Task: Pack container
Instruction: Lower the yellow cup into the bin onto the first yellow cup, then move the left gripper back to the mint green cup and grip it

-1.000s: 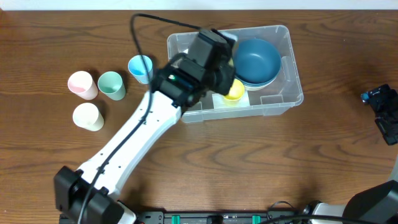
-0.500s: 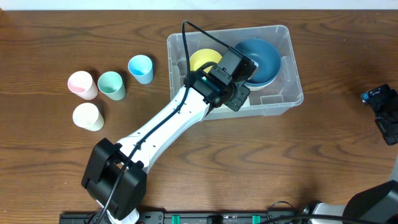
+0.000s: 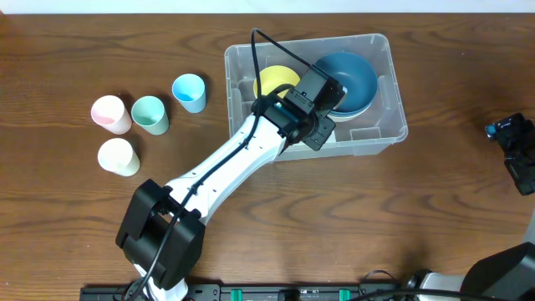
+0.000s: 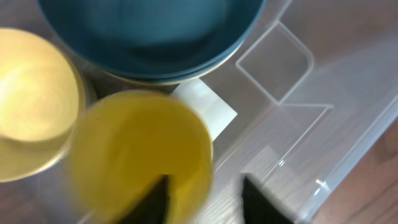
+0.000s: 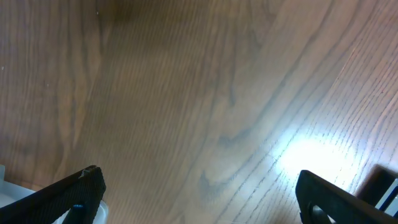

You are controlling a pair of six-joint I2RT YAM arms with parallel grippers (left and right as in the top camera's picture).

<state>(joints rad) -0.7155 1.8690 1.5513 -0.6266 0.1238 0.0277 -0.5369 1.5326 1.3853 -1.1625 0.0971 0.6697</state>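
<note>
The clear container [image 3: 393,84] stands at the table's back centre. It holds stacked dark blue bowls [image 3: 351,79] on the right and a yellow bowl [image 3: 276,81] on the left. My left gripper [image 3: 313,117] reaches down into its front middle. In the left wrist view the left gripper [image 4: 205,199] is open. One finger is inside a blurred yellow cup [image 4: 137,149] and the other is outside, apart from the cup's wall. The cup sits by the white label [image 4: 205,109], between the yellow bowl [image 4: 31,106] and the blue bowls [image 4: 155,31]. My right gripper [image 3: 514,142] is open over bare wood [image 5: 199,199].
Several cups stand left of the container: pink [image 3: 111,114], green [image 3: 150,114], light blue [image 3: 190,92] and cream [image 3: 118,156]. The left arm stretches diagonally from the front left up to the container. The container's front wall [image 4: 323,149] is close to the left fingers.
The left wrist has swung right and lowered into the container, uncovering the yellow bowl. The yellow cup is now hidden under the wrist from above. The right arm has not moved.
</note>
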